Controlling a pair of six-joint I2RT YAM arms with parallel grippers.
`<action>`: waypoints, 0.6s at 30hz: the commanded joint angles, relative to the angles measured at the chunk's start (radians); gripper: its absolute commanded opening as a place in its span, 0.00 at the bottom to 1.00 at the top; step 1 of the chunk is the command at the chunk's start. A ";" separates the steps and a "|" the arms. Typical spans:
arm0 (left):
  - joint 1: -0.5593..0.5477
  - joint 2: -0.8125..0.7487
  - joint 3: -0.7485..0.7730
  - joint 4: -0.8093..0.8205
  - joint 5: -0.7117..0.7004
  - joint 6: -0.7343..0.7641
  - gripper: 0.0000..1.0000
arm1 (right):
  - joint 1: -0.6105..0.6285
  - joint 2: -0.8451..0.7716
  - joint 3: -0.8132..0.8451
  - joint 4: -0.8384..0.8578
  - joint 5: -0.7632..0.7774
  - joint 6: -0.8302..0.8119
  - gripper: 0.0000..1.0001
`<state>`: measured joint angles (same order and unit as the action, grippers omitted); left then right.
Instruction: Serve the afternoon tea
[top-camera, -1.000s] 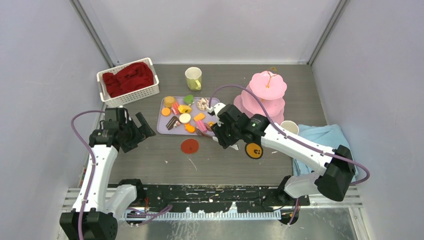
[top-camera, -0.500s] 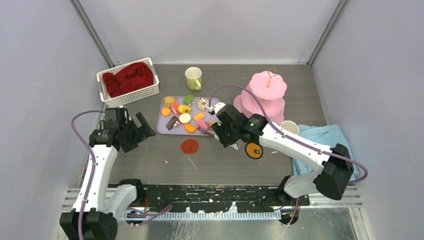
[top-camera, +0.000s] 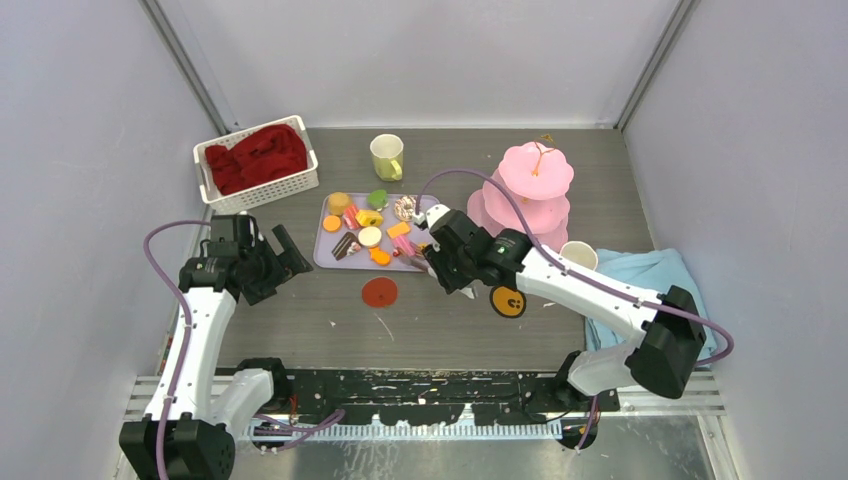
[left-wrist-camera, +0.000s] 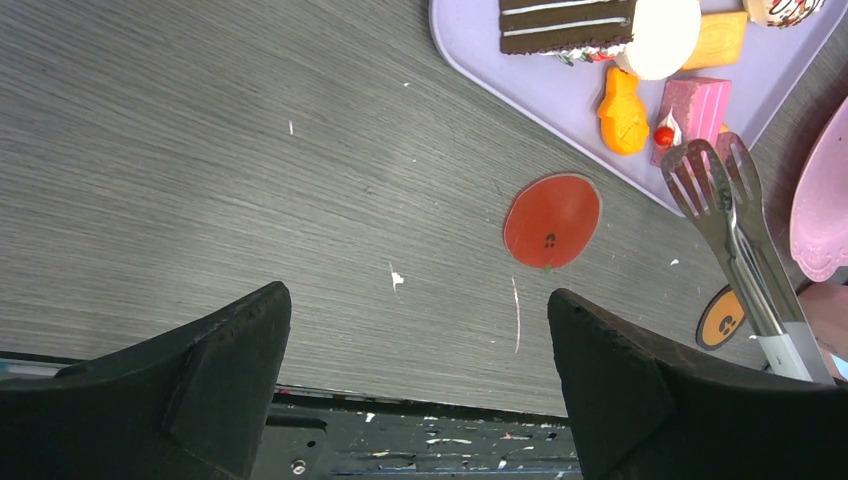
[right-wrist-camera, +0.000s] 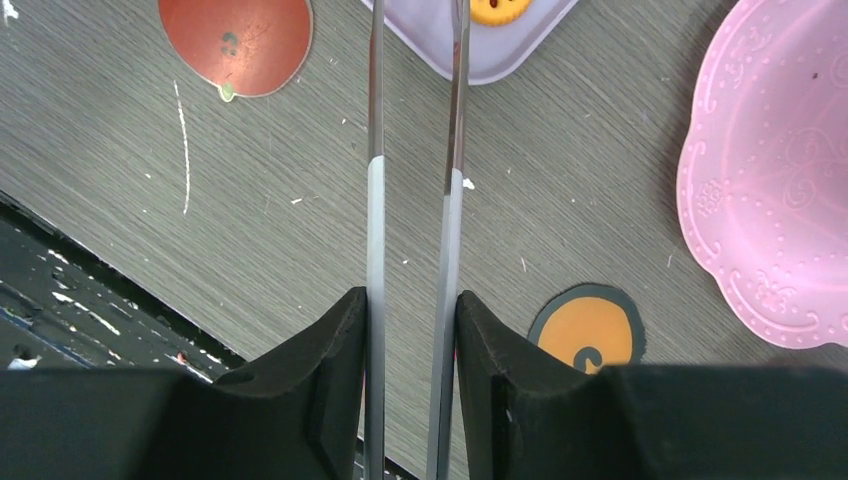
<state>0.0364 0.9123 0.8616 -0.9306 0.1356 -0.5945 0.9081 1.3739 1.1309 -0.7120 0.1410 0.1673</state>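
barely started imo: the sweets (top-camera: 370, 236) all sit on the purple tray (left-wrist-camera: 470, 40), the pink stand (top-camera: 535, 172) looks bare, and the yellow-green mug (top-camera: 386, 156) and pink mug (top-camera: 578, 256) stand well apart. right gripper (right-wrist-camera: 410, 310) is clamped on the tongs (left-wrist-camera: 735, 240), tips by a pink cake (left-wrist-camera: 692, 105). left gripper (left-wrist-camera: 420, 310) is spread wide, holding nothing. no readable writing anywhere.
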 joint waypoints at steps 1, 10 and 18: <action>-0.003 0.001 0.011 0.052 0.016 0.003 0.99 | 0.003 -0.089 0.039 0.040 0.024 0.021 0.01; -0.004 -0.001 0.011 0.055 0.012 0.002 0.99 | 0.003 -0.145 0.046 0.019 0.049 0.033 0.01; -0.012 0.011 0.025 0.071 0.022 0.000 0.99 | 0.003 -0.208 0.138 -0.057 0.125 0.031 0.01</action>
<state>0.0364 0.9173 0.8616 -0.9188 0.1368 -0.5949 0.9081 1.2427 1.1549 -0.7681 0.1898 0.1905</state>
